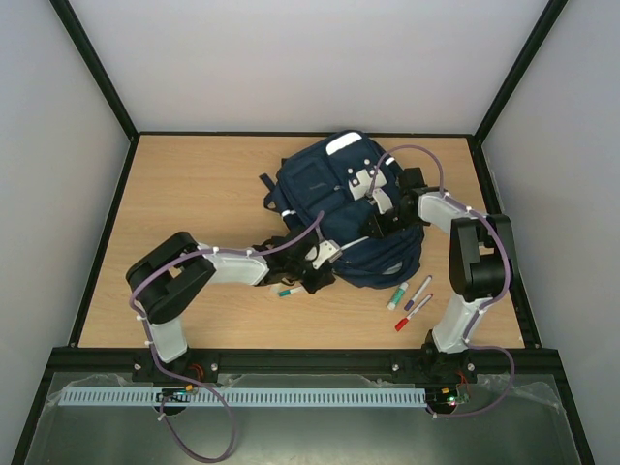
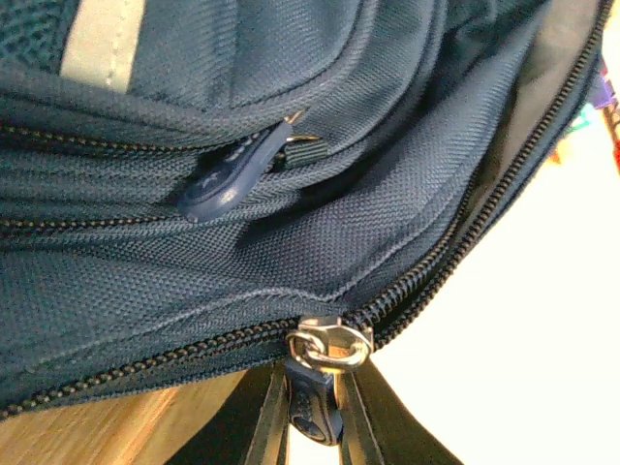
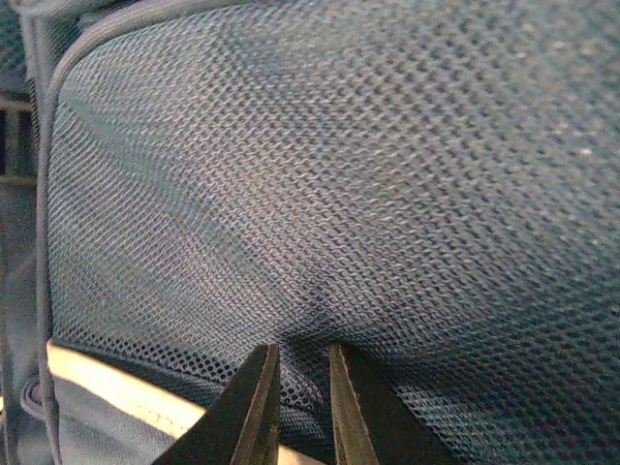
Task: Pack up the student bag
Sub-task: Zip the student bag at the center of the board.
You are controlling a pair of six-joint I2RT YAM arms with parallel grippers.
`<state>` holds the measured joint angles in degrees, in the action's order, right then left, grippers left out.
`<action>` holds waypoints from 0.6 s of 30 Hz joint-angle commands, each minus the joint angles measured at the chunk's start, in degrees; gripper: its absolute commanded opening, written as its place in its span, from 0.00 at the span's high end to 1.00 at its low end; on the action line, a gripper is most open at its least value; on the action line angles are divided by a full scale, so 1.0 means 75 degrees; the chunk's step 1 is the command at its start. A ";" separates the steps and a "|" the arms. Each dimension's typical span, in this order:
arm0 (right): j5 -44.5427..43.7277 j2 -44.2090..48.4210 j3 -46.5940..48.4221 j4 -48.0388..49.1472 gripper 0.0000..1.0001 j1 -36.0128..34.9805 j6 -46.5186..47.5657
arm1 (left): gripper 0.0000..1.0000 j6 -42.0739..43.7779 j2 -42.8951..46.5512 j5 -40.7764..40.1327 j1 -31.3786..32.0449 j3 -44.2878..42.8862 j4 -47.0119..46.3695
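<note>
**Zip grip at the near edge of the backpack**

Student bag, a large navy fabric backpack with a grey-white patch, lies flat on the pale wooden table, right of centre. Four felt-tip markers rest on the table: three by the bag's near-right corner, one teal just beside its near-left edge.

(a) Left gripper: jaws closed narrow on the dark blue rubber zip pull that hangs from the silver metal slider. To the right of the slider the black toothed track gapes; to the left it is meshed.

(b) Right gripper: jaws drawn narrow, apparently nipping a pucker of the blue mesh panel.

Step in hand, as judged: opening the main compartment. To do it well, draw the pull along the line of the track, low and steady, not away from the cloth, lest the tab slip free. The right arm should brace the bag against that pull.
</note>
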<state>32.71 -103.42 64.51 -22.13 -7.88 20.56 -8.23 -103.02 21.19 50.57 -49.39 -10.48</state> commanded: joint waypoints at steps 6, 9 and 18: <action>-0.1378 -0.0766 -0.0033 0.0197 0.85 -0.0168 -0.0403 | 0.97 -0.1097 0.0164 0.1160 0.0321 -0.0657 0.1319; -0.1444 -0.0824 0.0065 0.0200 0.85 -0.0168 -0.0480 | 0.97 -0.1410 0.0257 0.1148 0.0314 -0.0623 0.1762; -0.1942 -0.1195 0.0730 0.0068 0.89 -0.0554 -0.0668 | 0.92 -0.1803 -0.0221 0.1803 0.0330 -0.1064 0.1014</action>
<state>28.58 -106.30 68.51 -24.86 -9.19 16.67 -20.10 -103.37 24.91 51.29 -53.89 -2.20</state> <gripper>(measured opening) 0.117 0.130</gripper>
